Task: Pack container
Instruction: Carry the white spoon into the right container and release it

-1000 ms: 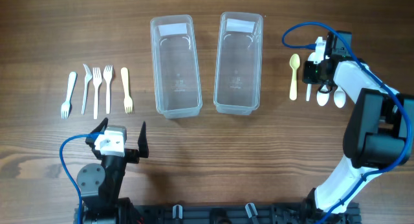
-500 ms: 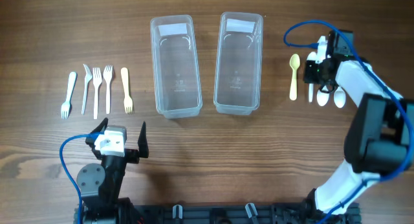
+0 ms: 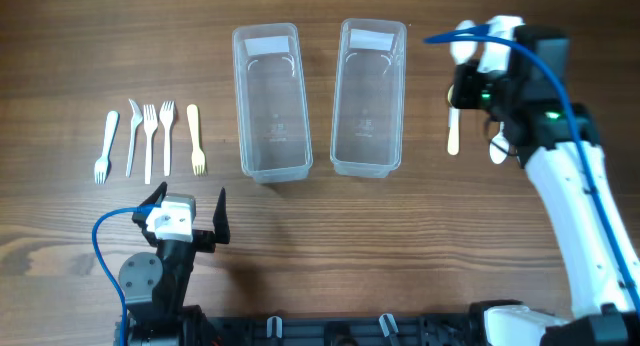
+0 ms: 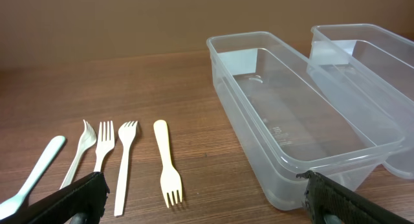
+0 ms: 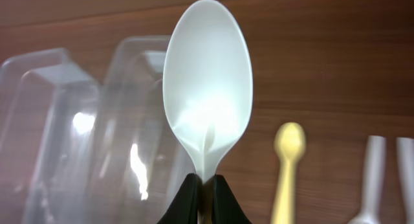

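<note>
My right gripper [image 5: 206, 185] is shut on the handle of a white spoon [image 5: 207, 101], which stands bowl up in the right wrist view. Overhead, that gripper [image 3: 478, 78] hangs above the table just right of the right clear container [image 3: 337, 106]. A second clear container [image 3: 240, 106] stands to its left, and both hold nothing. My left gripper [image 3: 190, 214] rests open near the front edge with nothing between its fingers [image 4: 77, 201]. Beyond it lie several forks, among them a yellow fork [image 4: 165, 166].
A yellow spoon [image 3: 454, 131] lies right of the containers, with a white spoon [image 3: 497, 151] further right, partly under my right arm. Several white and yellow forks [image 3: 150, 141] lie in a row at the left. A blue cable loops over each arm.
My right gripper closed on the white spoon and rose from the table with it, shifting slightly left and toward the far edge. The left arm has not moved.
</note>
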Controlling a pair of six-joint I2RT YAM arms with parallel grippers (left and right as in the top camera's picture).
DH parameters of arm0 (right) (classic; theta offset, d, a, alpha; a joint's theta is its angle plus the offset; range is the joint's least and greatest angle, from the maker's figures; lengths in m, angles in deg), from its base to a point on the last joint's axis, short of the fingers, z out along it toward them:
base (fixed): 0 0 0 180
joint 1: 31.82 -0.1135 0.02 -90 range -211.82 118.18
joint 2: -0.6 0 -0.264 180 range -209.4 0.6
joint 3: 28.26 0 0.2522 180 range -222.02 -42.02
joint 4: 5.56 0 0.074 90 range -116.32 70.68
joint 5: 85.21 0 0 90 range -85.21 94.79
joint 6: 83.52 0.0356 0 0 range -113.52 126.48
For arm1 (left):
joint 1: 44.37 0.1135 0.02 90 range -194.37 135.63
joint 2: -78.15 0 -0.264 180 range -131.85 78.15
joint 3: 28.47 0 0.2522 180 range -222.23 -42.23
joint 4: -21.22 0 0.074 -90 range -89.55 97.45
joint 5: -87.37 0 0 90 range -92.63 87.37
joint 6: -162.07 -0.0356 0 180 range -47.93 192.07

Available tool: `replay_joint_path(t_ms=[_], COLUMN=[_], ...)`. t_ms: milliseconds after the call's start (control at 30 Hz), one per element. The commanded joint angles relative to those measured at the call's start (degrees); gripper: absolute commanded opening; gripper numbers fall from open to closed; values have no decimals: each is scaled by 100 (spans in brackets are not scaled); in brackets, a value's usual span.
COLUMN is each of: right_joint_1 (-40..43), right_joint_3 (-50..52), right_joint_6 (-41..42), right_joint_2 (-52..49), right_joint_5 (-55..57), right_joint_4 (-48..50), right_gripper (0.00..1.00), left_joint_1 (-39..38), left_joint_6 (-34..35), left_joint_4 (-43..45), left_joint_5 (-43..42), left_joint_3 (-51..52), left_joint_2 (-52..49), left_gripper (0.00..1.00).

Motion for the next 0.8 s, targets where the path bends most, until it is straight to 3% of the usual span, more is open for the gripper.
replay_joint_path(t_ms=[0, 300, 333, 367, 433, 467, 600, 667, 767], right_joint_1=[-734, -1556, -1561, -1561, -1561, -1558, -1499, -1443, -1316], right_joint_3=[227, 229, 229, 229, 229, 223, 105, 22, -26], right_joint_6=[496, 931, 953, 953, 911, 800, 603, 507, 254], right_joint_2=[-505, -1349, -1416, -1427, -1460, -1456, -1261, -1025, -501], right_joint_5=[-219, -212, -219, -221, -289, -407, -649, -647, -625], right_joint_4=[315, 857, 868, 866, 855, 866, 892, 896, 887], right_gripper=[4, 4, 14, 43, 79, 86, 91, 99, 100], left_joint_1=[-26, -26, -26, -26, -26, -26, -26, -26, -26], left_joint_6=[-94, -94, -94, -94, -94, -94, -94, -94, -94], left_joint_4=[20, 20, 20, 20, 20, 20, 20, 20, 20], left_joint_5=[-109, -111, -109, -111, -111, -109, -111, -109, -111], left_joint_3=[44, 44, 44, 44, 44, 44, 44, 44, 44], left_joint_2=[46, 46, 46, 46, 46, 46, 46, 46, 46], left_gripper=[100, 100, 100, 100, 100, 100, 100, 100, 100])
